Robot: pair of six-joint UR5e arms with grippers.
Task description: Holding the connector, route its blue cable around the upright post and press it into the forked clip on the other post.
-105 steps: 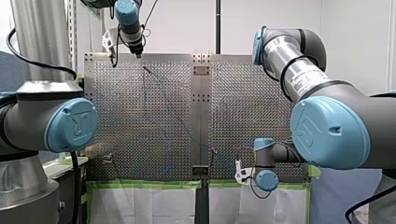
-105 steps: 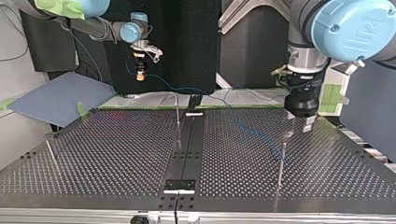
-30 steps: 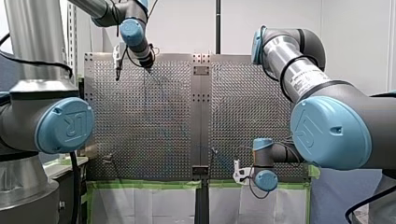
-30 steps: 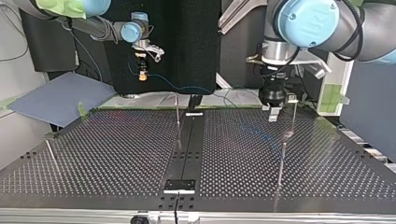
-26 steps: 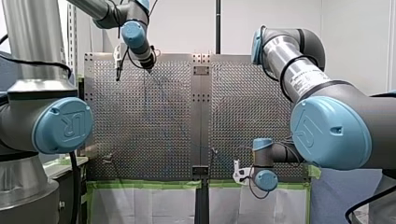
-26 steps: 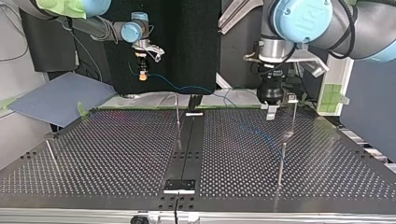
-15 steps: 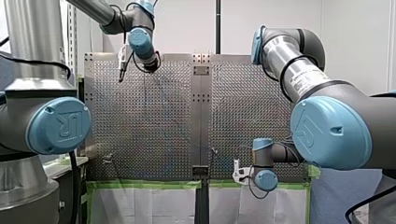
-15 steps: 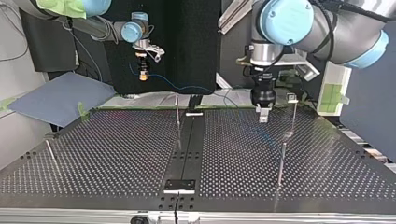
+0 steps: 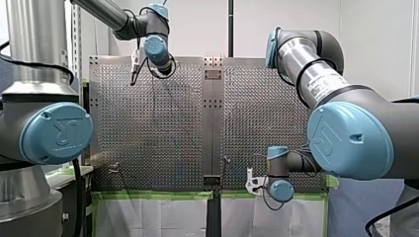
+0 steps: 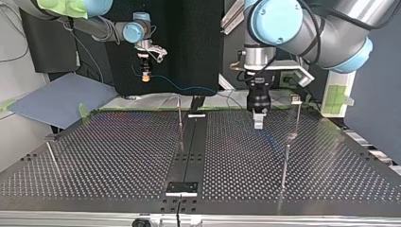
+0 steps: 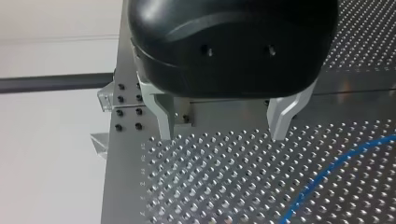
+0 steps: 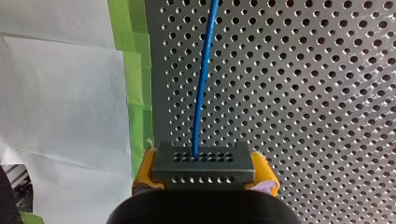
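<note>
Starting at the top view's near edge, an upright post (image 10: 283, 165) is being shown standing on the perforated table (image 10: 118, 161). Just behind it, a second post (image 10: 297, 120) is being topped by a small head, judged to be the forked clip (image 10: 296, 99), though its fork is too small to be made out. Near these, the left gripper (image 10: 257, 120) is being held well above the table with its metal fingers (image 11: 282, 116) spread wide and nothing between them, while a slack run of the blue cable (image 11: 336, 163) is lying on the holes just ahead of it. Farther back, a third post (image 10: 179, 111) is being shown beside the centre strip (image 10: 189, 156). Farthest off, beyond the table's far edge, the connector (image 12: 203, 163) is being pinched between the yellow pads (image 12: 264, 168) of the right gripper (image 10: 145, 73), with the cable being led out of it over the table. Several failures are being judged possible from here. The flat, slack cable is likely to be missed or pushed aside if the open fingers are being brought down off its line. It is also at risk of being dragged past the wrong side of a post, or snagged on the third one. Too much pull is risking the connector being drawn out of the pads, or a thin post being bent, and the cable is at risk of being pressed beside the fork rather than into it.
</note>
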